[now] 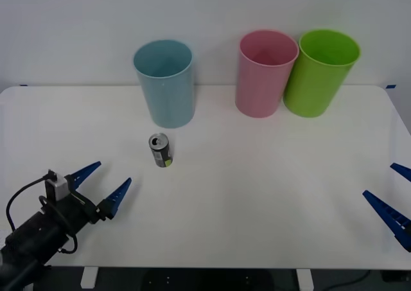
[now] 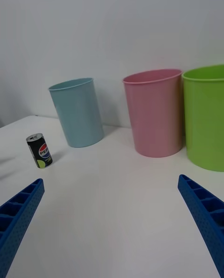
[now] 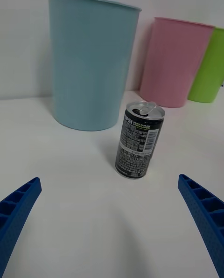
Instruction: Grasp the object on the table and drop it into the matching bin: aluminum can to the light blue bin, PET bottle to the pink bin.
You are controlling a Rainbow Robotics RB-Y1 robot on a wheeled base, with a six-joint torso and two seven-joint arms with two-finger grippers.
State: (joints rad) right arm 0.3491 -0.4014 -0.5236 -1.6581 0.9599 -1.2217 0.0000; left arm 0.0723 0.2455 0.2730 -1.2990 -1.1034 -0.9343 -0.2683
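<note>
One aluminum can (image 1: 160, 149), three bins: light blue bin (image 1: 164, 83), pink bin (image 1: 264, 72), lime green bin (image 1: 320, 72).

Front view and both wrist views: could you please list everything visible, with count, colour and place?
table: one, white, under everything.
light blue bin: one, light blue, far left of the bin row.
pink bin: one, pink, right of the light blue bin, beside the green one.
green bin: one, lime green, far right.
aluminum can: one, dark grey with silver top, upright, just in front of the light blue bin.
left claw: one, blue, open, near left, aimed at the can.
right claw: one, blue, open, near right edge.
</note>
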